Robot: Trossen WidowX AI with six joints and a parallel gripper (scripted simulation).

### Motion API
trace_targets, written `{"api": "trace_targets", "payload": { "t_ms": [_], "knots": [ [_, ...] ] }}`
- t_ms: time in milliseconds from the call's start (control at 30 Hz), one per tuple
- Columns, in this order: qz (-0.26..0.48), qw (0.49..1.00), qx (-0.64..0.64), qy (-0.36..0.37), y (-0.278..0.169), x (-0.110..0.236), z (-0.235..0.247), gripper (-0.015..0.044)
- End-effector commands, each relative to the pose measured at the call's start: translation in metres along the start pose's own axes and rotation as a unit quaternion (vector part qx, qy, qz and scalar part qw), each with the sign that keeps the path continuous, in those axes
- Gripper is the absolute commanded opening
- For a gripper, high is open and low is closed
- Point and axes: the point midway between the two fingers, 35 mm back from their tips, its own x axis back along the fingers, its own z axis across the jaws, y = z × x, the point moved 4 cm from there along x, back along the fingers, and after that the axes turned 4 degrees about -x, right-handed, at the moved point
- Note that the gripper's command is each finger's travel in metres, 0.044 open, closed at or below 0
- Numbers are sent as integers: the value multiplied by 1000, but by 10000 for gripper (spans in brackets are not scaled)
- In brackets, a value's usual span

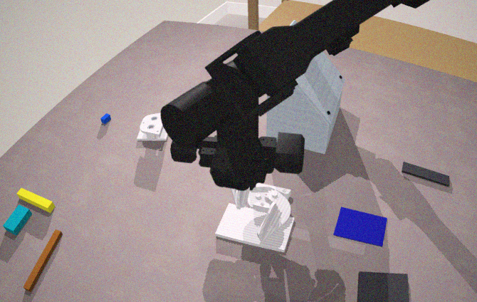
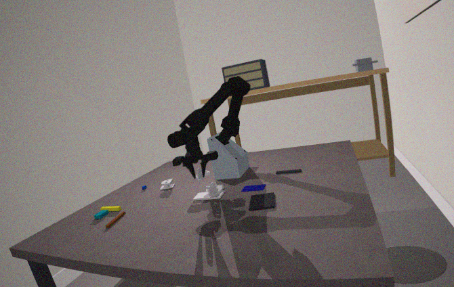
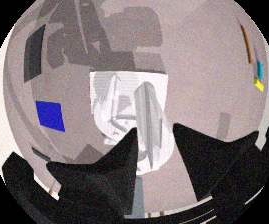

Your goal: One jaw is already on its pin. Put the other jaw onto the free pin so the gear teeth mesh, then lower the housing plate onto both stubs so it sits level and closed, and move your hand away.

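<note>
My gripper [image 1: 244,188] [image 2: 199,176] [image 3: 155,129] is shut on a white jaw [image 1: 240,196] [image 3: 149,107], pointing down. In the exterior view they hang above the back of the white base [image 1: 235,225] [image 2: 200,196] [image 3: 99,78]. The other white jaw [image 1: 275,219] [image 2: 211,190] [image 3: 113,97] stands on the base, beside the held one in the wrist view. I cannot tell whether their teeth touch. The free pin cannot be made out. The white housing plate [image 1: 155,122] [image 2: 167,182], with two holes, sits on a small stand at the back left.
A pale blue-grey block [image 1: 289,123] [image 2: 225,165] stands behind the base. A blue pad [image 1: 360,226] [image 2: 253,187] [image 3: 50,116] and a dark pad [image 1: 383,286] [image 2: 263,202] lie right. Yellow [image 1: 35,200], teal [image 1: 17,219] and orange [image 1: 43,260] bars lie left.
</note>
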Motion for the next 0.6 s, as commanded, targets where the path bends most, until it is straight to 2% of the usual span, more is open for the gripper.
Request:
{"api": "trace_targets", "payload": {
  "t_ms": [0,567],
  "knots": [
    [-2,1000,-3,2,2,1,1,134],
    [-2,1000,-6,2,2,1,1,134]
  ]
}}
